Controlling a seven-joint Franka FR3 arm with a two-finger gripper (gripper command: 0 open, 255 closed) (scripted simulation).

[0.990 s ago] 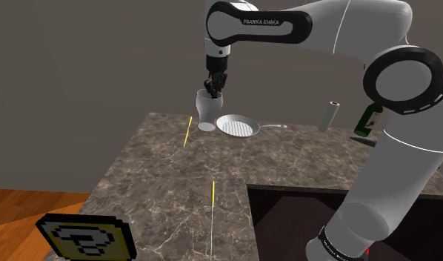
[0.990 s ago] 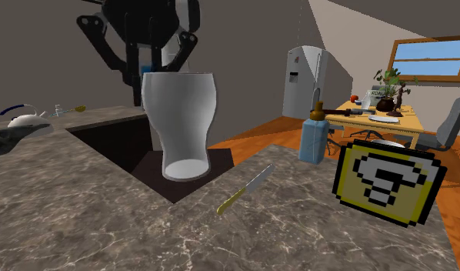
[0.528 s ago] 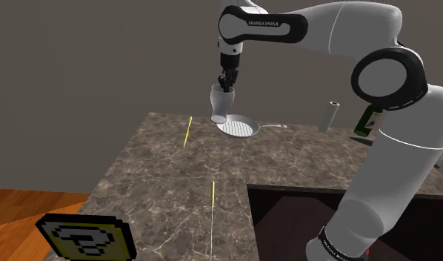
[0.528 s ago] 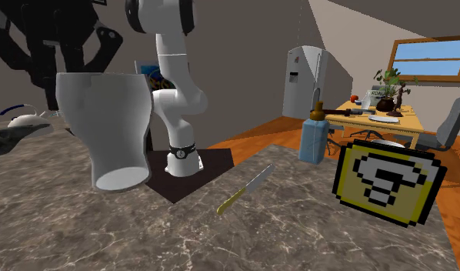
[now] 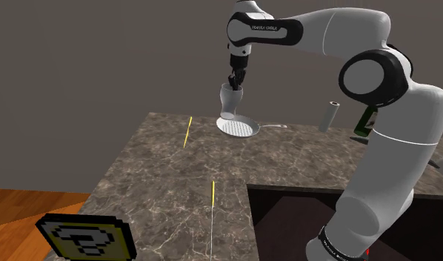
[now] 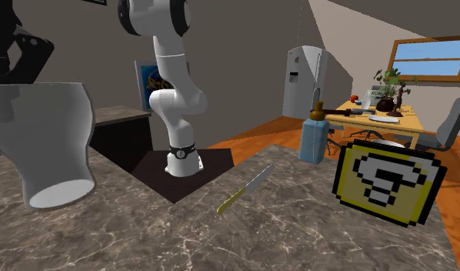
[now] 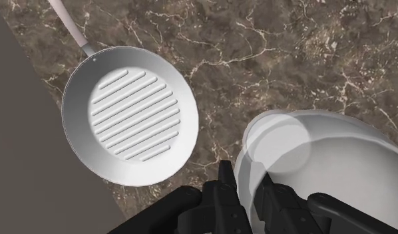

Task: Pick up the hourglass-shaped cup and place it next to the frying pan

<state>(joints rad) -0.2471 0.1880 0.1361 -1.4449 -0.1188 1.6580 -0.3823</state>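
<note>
A marbled counter point(image 5: 161, 170) carries a ribbed frying pan point(image 5: 237, 127) near its far edge. A knife point(image 6: 244, 189) lies mid-counter.

The arm's dark upper link point(image 5: 270, 27) carries "FRANKA EMIKA" in white. The yellow block point(image 6: 386, 178) bears a greyish-white question mark. A distant box point(image 6: 372, 95) may read "KOALA".

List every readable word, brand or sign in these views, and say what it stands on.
"FRANKA EMIKA": on the white robot arm's top link.
"?": on the yellow-and-black pixelated block.
Too small to read: lettering on the distant small white box.
</note>
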